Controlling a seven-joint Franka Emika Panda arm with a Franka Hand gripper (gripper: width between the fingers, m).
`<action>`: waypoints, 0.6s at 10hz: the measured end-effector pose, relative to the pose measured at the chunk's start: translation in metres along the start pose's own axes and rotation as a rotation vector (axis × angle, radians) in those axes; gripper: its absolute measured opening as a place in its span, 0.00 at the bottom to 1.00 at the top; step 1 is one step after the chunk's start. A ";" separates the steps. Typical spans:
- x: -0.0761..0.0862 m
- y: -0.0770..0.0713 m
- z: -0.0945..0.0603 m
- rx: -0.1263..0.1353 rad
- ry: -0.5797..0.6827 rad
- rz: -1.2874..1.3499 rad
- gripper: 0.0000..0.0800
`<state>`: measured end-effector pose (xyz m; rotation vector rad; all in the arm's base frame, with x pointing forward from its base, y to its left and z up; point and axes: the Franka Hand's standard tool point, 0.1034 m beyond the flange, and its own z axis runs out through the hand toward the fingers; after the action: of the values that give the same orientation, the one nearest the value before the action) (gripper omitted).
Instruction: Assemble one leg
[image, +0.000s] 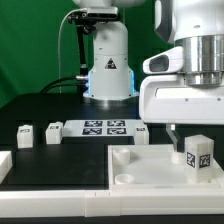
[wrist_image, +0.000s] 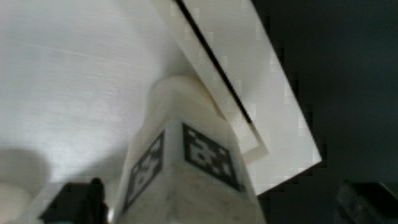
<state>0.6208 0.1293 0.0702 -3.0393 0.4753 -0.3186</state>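
A leg (image: 197, 153), a stubby white block with a black-and-white tag, stands upright on the near right corner of the large white table piece (image: 150, 168). My gripper (image: 190, 142) hangs right over it, jaws straddling it. In the wrist view the leg (wrist_image: 187, 165) rises between the two dark fingers (wrist_image: 75, 200), tagged faces showing. One finger is close to the leg and the other stands apart from it, so the gripper (wrist_image: 222, 208) looks open. The table piece (wrist_image: 89, 80) fills that view behind the leg.
Two loose legs (image: 24, 136) (image: 53, 131) stand on the black table at the exterior view's left. A third (image: 143, 133) stands behind the table piece. The marker board (image: 104, 127) lies in front of the robot base (image: 108, 75). A white part (image: 4, 165) lies at the far left edge.
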 end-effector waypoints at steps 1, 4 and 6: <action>0.000 0.000 0.000 -0.003 -0.001 -0.081 0.81; 0.000 0.001 -0.001 -0.012 0.004 -0.378 0.81; 0.000 0.001 0.000 -0.014 0.004 -0.414 0.78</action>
<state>0.6209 0.1281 0.0703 -3.1283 -0.1596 -0.3362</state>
